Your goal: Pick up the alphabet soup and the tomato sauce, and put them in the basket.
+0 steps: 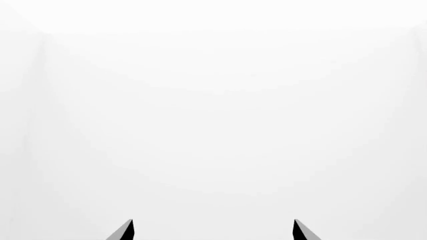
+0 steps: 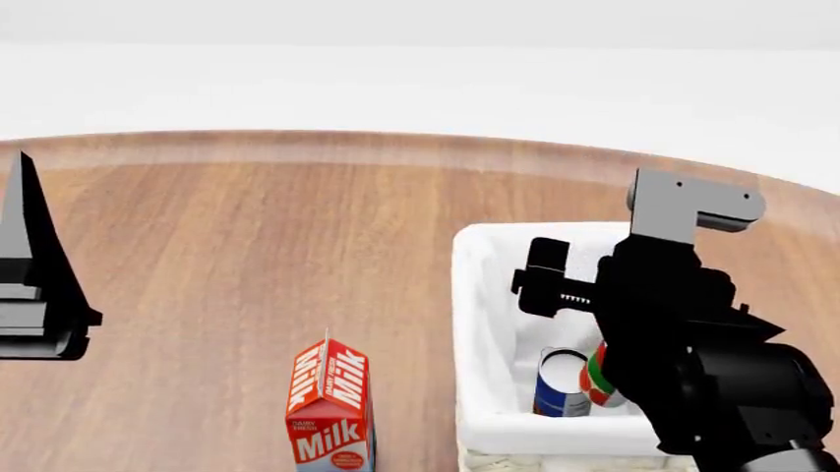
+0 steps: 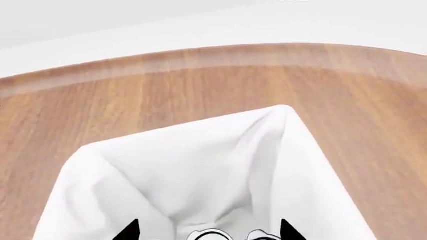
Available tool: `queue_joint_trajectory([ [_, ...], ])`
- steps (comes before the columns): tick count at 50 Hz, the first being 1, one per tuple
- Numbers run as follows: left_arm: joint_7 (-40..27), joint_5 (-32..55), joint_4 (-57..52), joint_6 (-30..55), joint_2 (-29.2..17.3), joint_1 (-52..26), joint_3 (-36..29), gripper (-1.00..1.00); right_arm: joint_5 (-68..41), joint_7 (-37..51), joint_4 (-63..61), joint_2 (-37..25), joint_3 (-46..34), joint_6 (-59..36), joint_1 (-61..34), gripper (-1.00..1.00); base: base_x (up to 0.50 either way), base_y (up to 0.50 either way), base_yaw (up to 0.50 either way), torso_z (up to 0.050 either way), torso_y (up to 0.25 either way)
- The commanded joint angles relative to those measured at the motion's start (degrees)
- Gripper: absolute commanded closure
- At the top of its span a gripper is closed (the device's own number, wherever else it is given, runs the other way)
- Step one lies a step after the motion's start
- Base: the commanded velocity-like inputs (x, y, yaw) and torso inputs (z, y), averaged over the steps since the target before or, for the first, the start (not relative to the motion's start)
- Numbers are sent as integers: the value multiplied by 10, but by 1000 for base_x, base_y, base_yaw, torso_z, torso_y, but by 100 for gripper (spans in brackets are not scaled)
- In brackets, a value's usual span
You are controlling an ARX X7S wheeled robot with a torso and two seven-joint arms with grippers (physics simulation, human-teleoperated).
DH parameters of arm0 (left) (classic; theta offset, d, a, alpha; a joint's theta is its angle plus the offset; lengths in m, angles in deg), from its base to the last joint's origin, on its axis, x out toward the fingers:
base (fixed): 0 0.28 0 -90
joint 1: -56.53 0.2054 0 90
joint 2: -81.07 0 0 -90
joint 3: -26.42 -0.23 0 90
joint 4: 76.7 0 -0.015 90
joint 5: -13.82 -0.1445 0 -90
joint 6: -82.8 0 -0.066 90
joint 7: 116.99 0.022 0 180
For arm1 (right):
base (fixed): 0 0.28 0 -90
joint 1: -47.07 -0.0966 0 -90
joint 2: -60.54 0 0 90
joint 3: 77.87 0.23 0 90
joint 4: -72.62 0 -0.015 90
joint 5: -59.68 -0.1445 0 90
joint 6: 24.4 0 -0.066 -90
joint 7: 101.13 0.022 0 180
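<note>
Soup point(image 2: 561, 389) and sauce point(image 2: 600, 378) both in the basket point(image 2: 475, 295).
We see both cans upright, touching, directly beneath our right pincer point(image 3: 209, 231), its tips spread wide and empty above them. Our left pincer point(image 1: 213, 231), also wide, is well apart over the surface point(image 2: 263, 256); the right arm only needs lifting clear.

basket point(image 2: 479, 324) open above, milk carton point(image 2: 330, 408) just beside

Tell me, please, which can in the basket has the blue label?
The alphabet soup, the can farther from the right gripper's arm; the tomato sauce beside it is red, green and white. Both stand in the basket.
</note>
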State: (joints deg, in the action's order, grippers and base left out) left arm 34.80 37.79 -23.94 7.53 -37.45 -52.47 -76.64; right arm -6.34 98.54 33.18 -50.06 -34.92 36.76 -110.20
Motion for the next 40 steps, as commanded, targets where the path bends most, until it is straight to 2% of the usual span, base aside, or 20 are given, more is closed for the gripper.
queue_joint_trajectory([
  [1,0,0,2,-4,0,2,-1,-100,9,-12,-10,-1,-1,16,0,-100,0,0,0,0,0],
  [23,-2,0,2,-3,-2,-1,-2,-100,104,27,-176,-35,20,226,-3,-100,0,0,0,0,0],
  [40,-3,0,4,-10,-2,5,-3,-100,125,68,-332,-74,62,326,16,-100,0,0,0,0,0],
])
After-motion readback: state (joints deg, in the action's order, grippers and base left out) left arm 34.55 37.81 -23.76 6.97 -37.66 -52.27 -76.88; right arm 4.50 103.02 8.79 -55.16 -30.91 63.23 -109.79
